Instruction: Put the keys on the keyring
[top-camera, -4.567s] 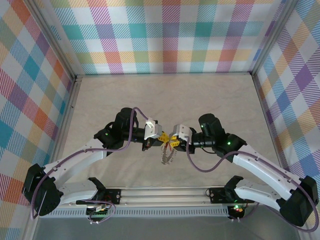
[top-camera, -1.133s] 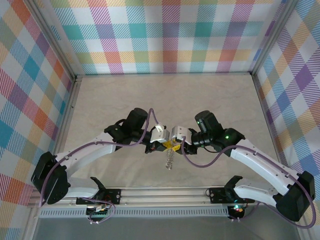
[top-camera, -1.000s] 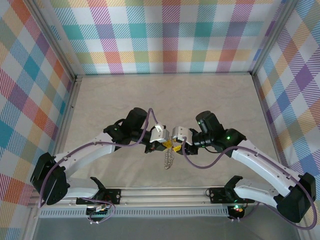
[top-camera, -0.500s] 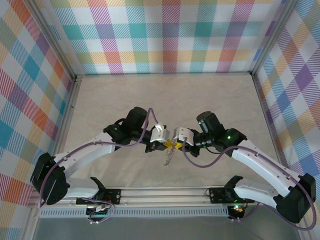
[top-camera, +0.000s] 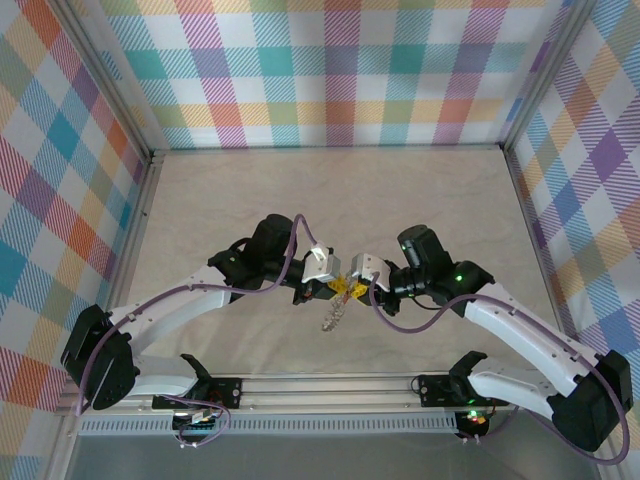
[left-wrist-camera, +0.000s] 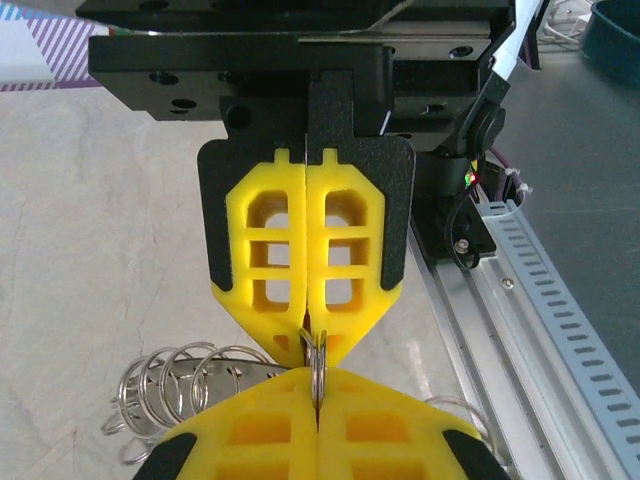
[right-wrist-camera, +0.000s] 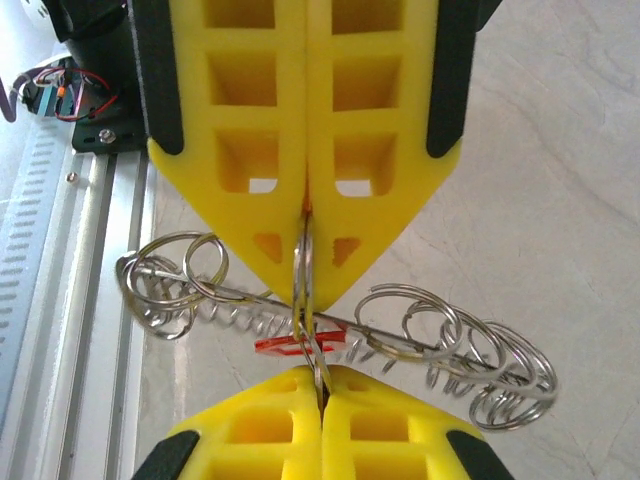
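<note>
While both arms reach inward over the near-middle of the bench (top-camera: 400, 190), the left hand (top-camera: 332, 288) and the right hand (top-camera: 351, 289) meet tip to tip, each closed tight with no gap showing. From the right wrist camera, one thin wire loop of the keyring (right-wrist-camera: 235, 318) runs from the seam of the left hand above into the seam of the right hand below, so each hand appears to pinch that same loop. The rest of the keyring, a coil of many small loops, stretches crosswise to the line joining the hands and sticks out on both sides. The key (right-wrist-camera: 298, 345) shows as a small red sliver lying along that crosswise axis, in the narrow space between the two hands' tips, against the pinched loop and slightly nearer the right hand. Whether it is already threaded cannot be told. The coming move likely turns on sliding the key along that loop, and the right hand looks better placed.
</note>
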